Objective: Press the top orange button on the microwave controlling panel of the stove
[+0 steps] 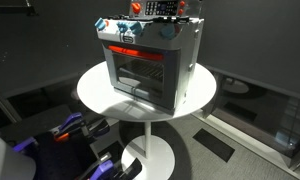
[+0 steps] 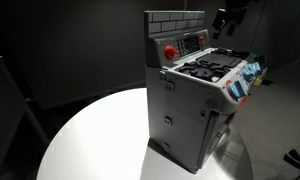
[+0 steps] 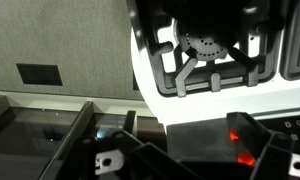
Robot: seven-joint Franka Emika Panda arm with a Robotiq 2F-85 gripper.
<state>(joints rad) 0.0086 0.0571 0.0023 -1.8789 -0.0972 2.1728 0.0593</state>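
The stove (image 1: 150, 65) is a boxy silver-grey toy oven with a glass door and a red-orange strip, standing on a round white table (image 1: 95, 92). It also shows from the side in an exterior view (image 2: 190, 110). The microwave controlling panel (image 2: 195, 42) is a small dark rectangle on the upright back wall, beside a red round knob (image 2: 170, 52). Its separate buttons are too small to tell apart. My gripper (image 2: 230, 20) hangs above the burners, apart from the panel. In the wrist view the gripper (image 3: 195, 152) is open and empty, over the stove's top edge.
Black burner grates (image 3: 205, 55) fill the stove top below me. Blue-white knobs (image 2: 245, 80) line the stove's front edge. The table (image 2: 90, 140) has bare white surface beside the stove. Blue and black gear (image 1: 75, 135) lies on the floor below the table.
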